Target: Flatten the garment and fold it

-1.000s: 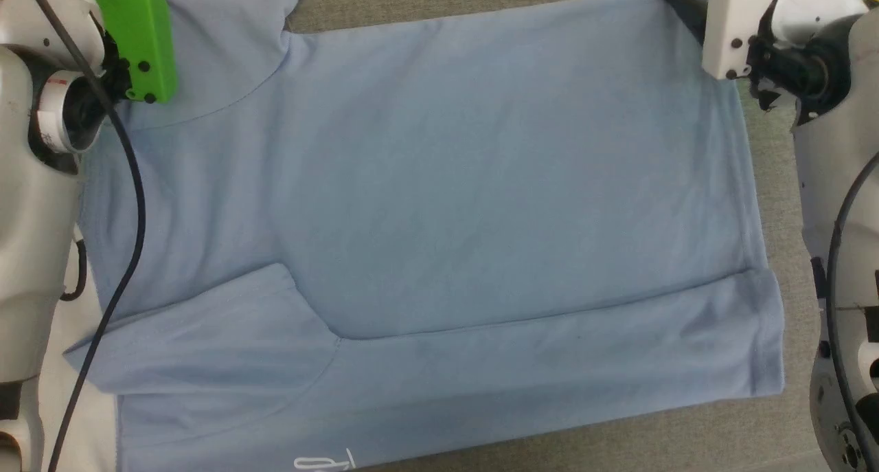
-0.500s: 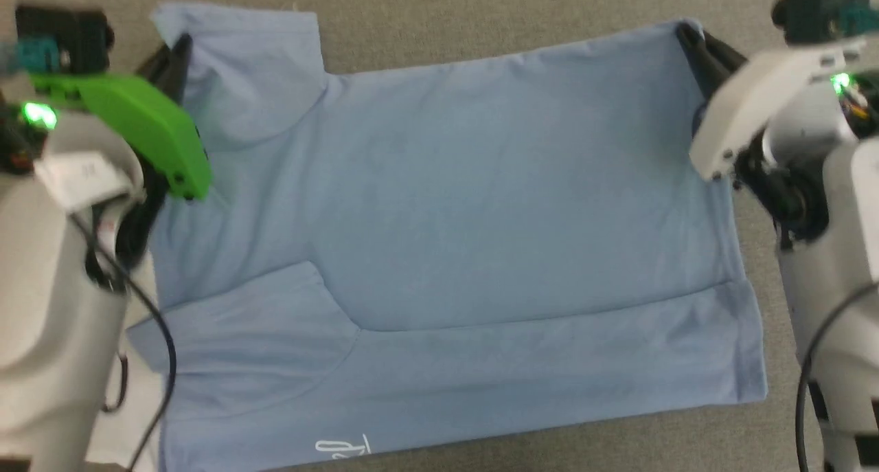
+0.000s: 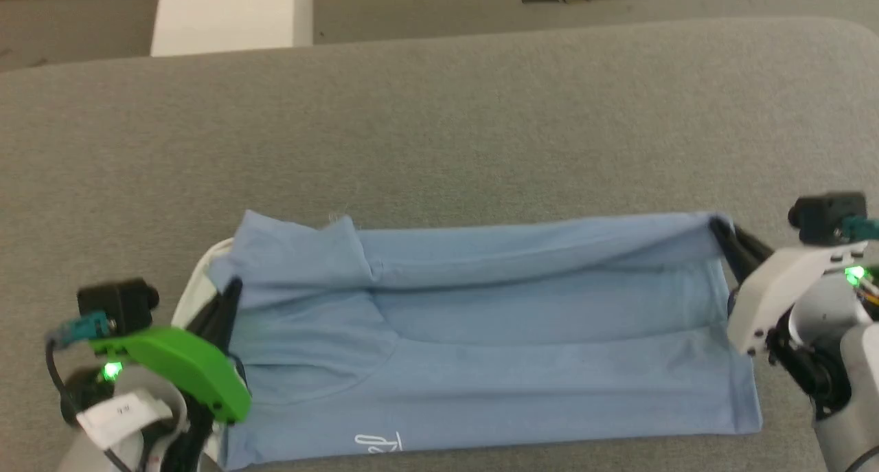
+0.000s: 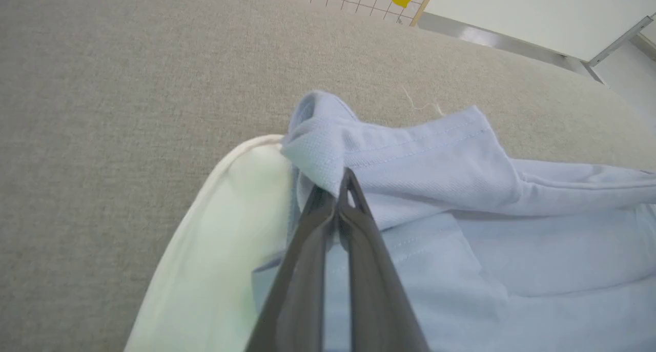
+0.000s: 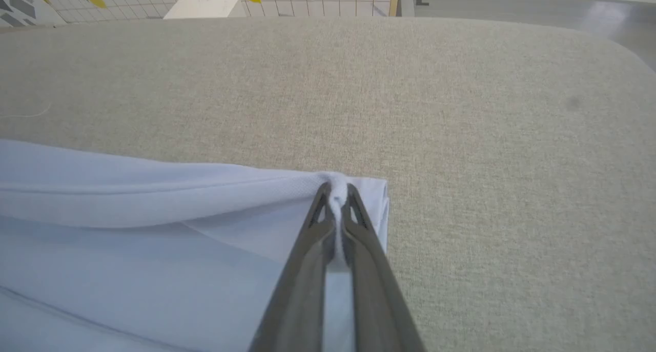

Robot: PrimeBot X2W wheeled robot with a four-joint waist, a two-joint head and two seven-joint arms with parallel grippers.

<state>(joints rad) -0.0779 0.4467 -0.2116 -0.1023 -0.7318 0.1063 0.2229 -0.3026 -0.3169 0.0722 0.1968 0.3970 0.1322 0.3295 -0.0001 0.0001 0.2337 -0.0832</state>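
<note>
On the grey woven surface (image 3: pixel 439 128), both jaws clamp the soft knit garment (image 3: pixel 522 362) (opposite ends).

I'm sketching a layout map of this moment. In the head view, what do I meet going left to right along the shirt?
From the left: left end effector, shut on the garment at its corner → short sleeve → white script logo → right end effector, shut on the other far corner.
</note>
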